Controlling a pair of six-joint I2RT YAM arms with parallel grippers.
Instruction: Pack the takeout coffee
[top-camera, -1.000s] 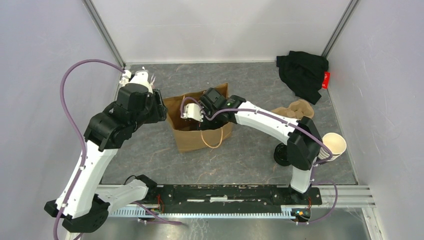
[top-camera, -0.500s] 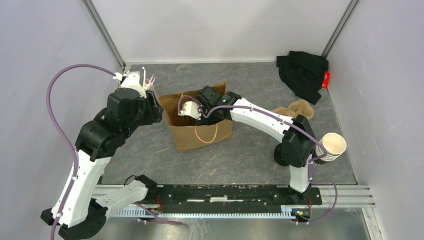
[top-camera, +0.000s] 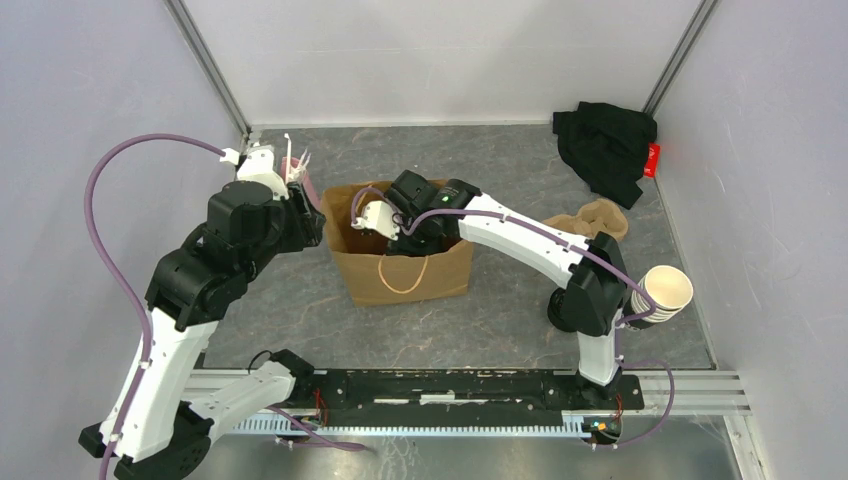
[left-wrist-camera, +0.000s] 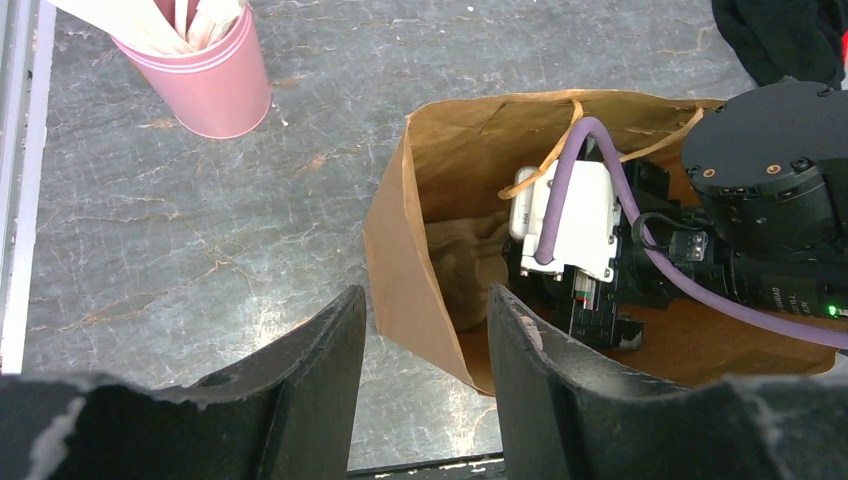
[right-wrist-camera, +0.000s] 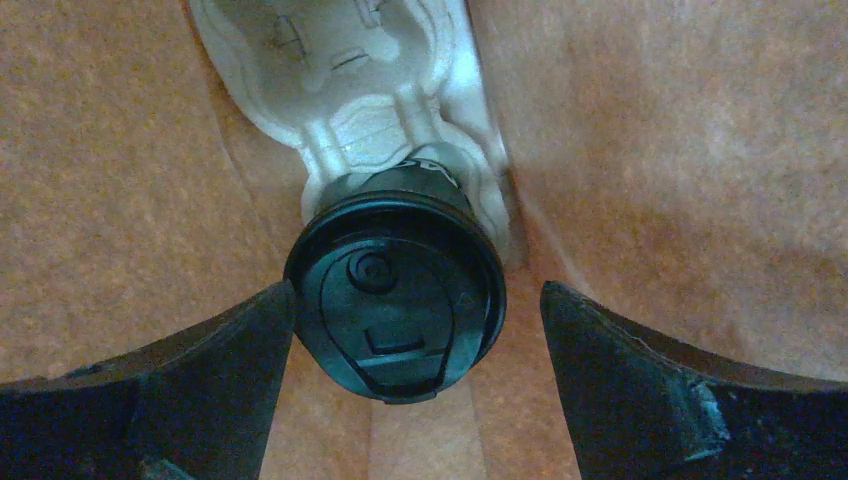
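1. The takeout coffee (right-wrist-camera: 395, 300) stands upright inside the brown paper bag (top-camera: 415, 275). Its black dome lid faces the right wrist camera, and the cup sits at the end of a pale moulded carrier (right-wrist-camera: 350, 60) on the bag's floor.
2. The right jaws stand wide, one finger (right-wrist-camera: 200, 390) on each side of the cup. The lid's rim is just beside the finger at picture left and clear of the other, so the jaws are not closed on it.
3. The lid carries raised shapes, a small round boss and a slot, but no lettering can be made out.
4. The left jaws are about half apart and are held high above the bag's rim, pointing down toward the bag from its left. They do not pinch the paper.
5. The right arm (left-wrist-camera: 770, 160) reaches down through the bag's mouth. Small pale print on its black housing is too small to read.
6. On the counter (top-camera: 480, 320), a pink cup (left-wrist-camera: 205, 75) of sticks stands beyond the bag's left side. A stack of cream cups (top-camera: 665, 290) sits at the right edge, and a black cloth (top-camera: 605, 145) lies in the far right corner.
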